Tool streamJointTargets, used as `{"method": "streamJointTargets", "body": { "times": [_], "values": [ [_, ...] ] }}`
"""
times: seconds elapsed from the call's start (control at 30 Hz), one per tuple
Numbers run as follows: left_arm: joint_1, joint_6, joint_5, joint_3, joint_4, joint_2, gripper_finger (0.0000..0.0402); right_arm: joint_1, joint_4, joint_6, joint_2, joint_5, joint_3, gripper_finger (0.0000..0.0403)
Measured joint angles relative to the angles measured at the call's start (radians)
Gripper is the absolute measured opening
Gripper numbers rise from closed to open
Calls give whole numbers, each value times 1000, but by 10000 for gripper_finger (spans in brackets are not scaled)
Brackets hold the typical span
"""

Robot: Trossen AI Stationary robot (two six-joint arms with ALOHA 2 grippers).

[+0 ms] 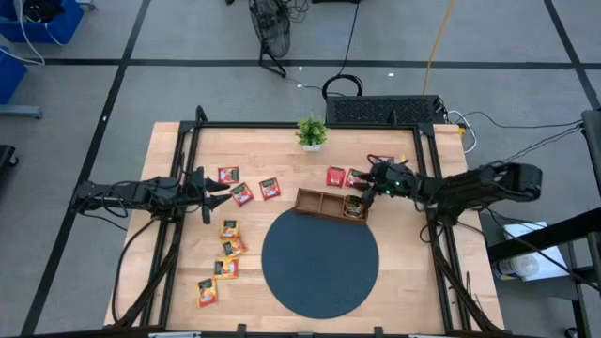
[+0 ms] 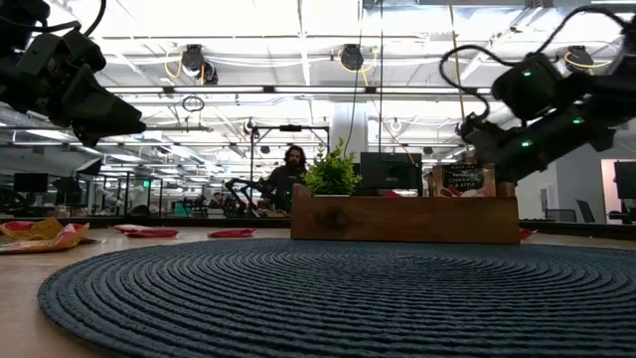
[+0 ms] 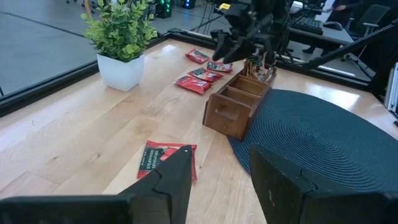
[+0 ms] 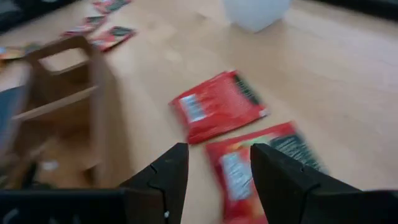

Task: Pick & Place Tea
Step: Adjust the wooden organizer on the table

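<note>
Across the wooden table, largest first: dark round mat toward the near edge, brown three-compartment tray touching its far rim, small potted plant at the far edge. Left arm stretched level in from the left side, left gripper hovering near three red sachets, fingers spread with a clear gap, holding nothing. Right arm reaching in from the right side, wrist bent down, right gripper poised over the tray's right end beside two red sachets; fingers parted, empty. Seen past those fingers, two red sachets flat on the wood next to the tray wall. At least one sachet standing upright in the tray's right compartment. Yellow-orange sachets strewn to the left of the mat, apart from the tray. Person far behind the table.
</note>
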Motion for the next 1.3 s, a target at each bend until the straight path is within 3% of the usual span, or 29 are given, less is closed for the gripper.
{"method": "streamJointTargets", "body": {
  "times": [0.17,0.43,0.6,0.8,1.0,1.3],
  "values": [
    [0,0,0,0,0,0,161,-31,-100,-153,84,-30,170,142],
    [0,0,0,0,0,0,161,-16,-526,-352,199,-91,609,70],
    [0,0,0,0,0,0,161,22,-800,-505,389,-118,861,11],
    [0,0,0,0,0,0,161,11,-1128,-565,617,-93,1117,1],
    [0,0,0,0,0,0,161,37,-1320,-564,689,-103,1225,1],
    [0,0,0,0,0,0,161,118,-1434,-537,677,-270,1258,0]
  ]
}}
